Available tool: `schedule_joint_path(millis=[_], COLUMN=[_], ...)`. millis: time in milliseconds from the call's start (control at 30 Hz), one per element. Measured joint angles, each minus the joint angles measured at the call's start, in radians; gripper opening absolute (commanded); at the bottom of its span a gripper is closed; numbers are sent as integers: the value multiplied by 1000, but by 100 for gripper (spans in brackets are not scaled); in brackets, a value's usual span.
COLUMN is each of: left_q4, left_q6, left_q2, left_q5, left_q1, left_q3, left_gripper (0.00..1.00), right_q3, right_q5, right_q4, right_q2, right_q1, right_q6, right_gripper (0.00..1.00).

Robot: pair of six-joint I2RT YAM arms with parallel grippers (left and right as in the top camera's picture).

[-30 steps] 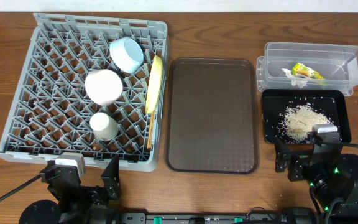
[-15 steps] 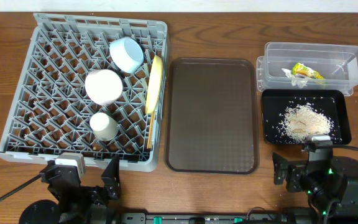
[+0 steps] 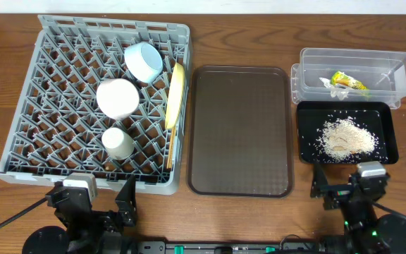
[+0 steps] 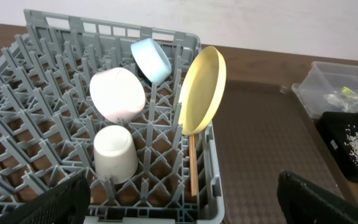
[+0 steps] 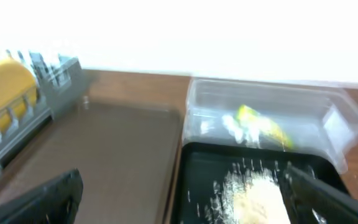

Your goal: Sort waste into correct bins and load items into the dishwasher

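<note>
Waste: the snack wrapper (image 3: 347,81), with crumpled white paper, lies inside the clear tub (image 3: 309,83). The rice scraps (image 3: 344,137) are heaped in the black tray (image 3: 303,137), with loose grains around the heap.
Dish rack (image 3: 111,27): holds the light blue bowl (image 3: 144,61), tilted on its side, the pinkish-white bowl (image 3: 118,97) and the white cup (image 3: 118,142) among the pegs. The yellow plate (image 3: 176,95) stands on edge at the right wall. The chopsticks (image 3: 169,152) lie along that wall, nearer the arms than the plate.
Brown serving tray (image 3: 240,130): nothing on it; sits between the rack and the bins.
Left gripper (image 3: 96,201): jaws spread wide, nothing between them; at the near table edge, in front of the rack.
Right gripper (image 3: 349,190): jaws spread wide, nothing held; just short of the black tray's near rim.
Task state: by judgement, sorting and loading look complete.
Risk, plate: it leans against the rack wall, so a brush from the left arm could tip it out onto the serving tray.
Risk, rice: a forward sweep of the right arm could catch the shallow tray rim and scatter grains onto the table (image 3: 245,35).
Open room: the serving tray surface and the table strip along the near edge. Tub and black tray sit edge to edge — no finger gap between them.
</note>
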Motion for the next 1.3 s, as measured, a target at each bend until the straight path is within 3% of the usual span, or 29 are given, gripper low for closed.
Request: schedule_joint_path(millis=[200, 433, 733, 1300], left_q4=[-2, -2, -2, -2], left_q6=[0, 0, 0, 0], left_q2=[0, 0, 0, 0], left_q5=[0, 0, 0, 0], left_q1=[0, 0, 0, 0], left_q3=[-1, -1, -1, -1], left_gripper=[96, 96, 96, 97], right_q3=[-225, -385, -451, -451], right_q5=[-51, -65, -52, 107], right_q4=[363, 569, 530, 516], right_q2=[-40, -43, -44, -44], right_q1=[23, 24, 24, 24], right_q6=[-2, -72, -114, 6], right_gripper=[99, 99, 99, 99])
